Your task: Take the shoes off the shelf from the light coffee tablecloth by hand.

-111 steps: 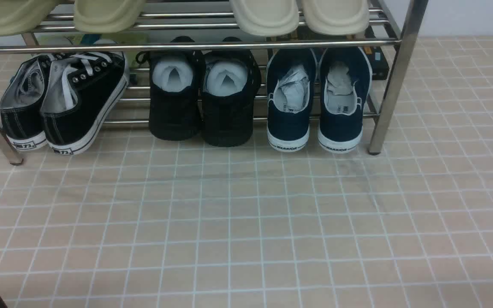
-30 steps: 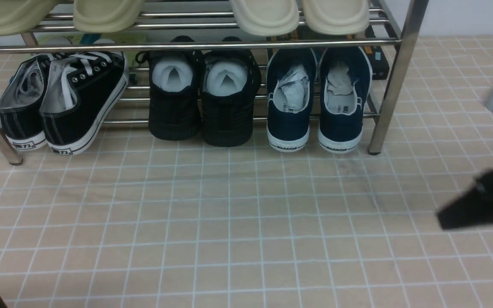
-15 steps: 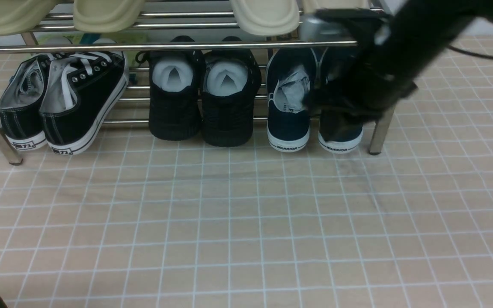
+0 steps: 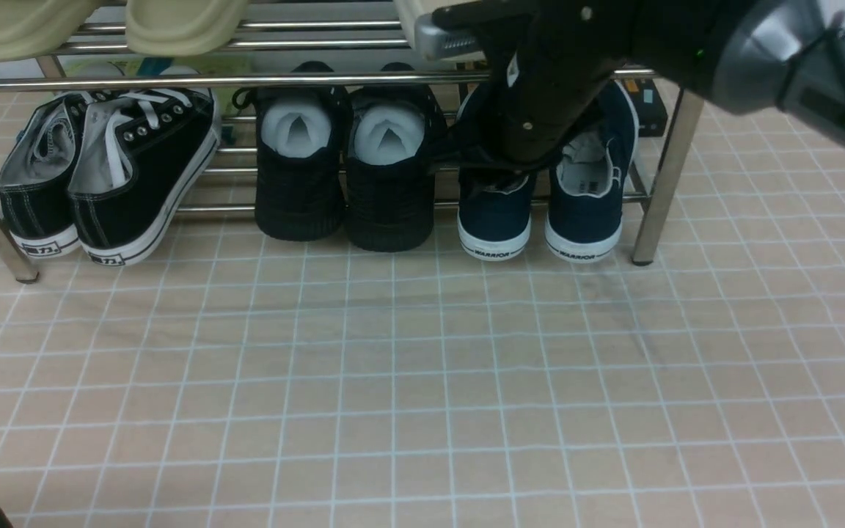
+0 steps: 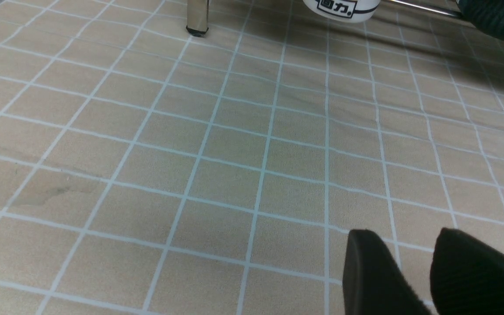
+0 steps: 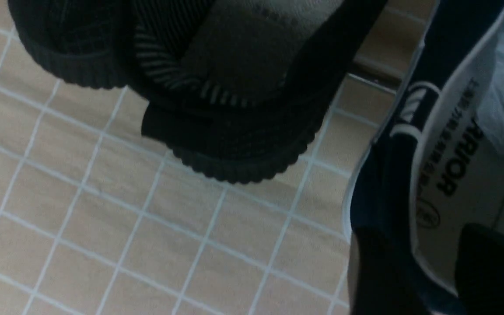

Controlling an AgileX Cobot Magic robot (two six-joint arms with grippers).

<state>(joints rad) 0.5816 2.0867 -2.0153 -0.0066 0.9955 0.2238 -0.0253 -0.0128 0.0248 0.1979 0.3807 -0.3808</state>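
Right gripper (image 6: 420,238), newly swung in, is being set wide-jawed astride the heel collar of a navy WARRIOR slip-on (image 4: 494,220) resting on the chrome shelf (image 4: 668,176) under it, so grasping is being readied; left gripper (image 5: 405,238) is being idled, slightly parted, over the tablecloth (image 5: 190,153).

Six shoes are counted on the lower tier: two navy slip-ons (image 4: 585,213), two black textured shoes (image 4: 298,198), two black lace-up sneakers (image 4: 144,169). Up top, two greenish slippers (image 4: 180,26) are seen, plus one half-hidden cream slipper (image 4: 408,11). One shelf (image 4: 305,79).
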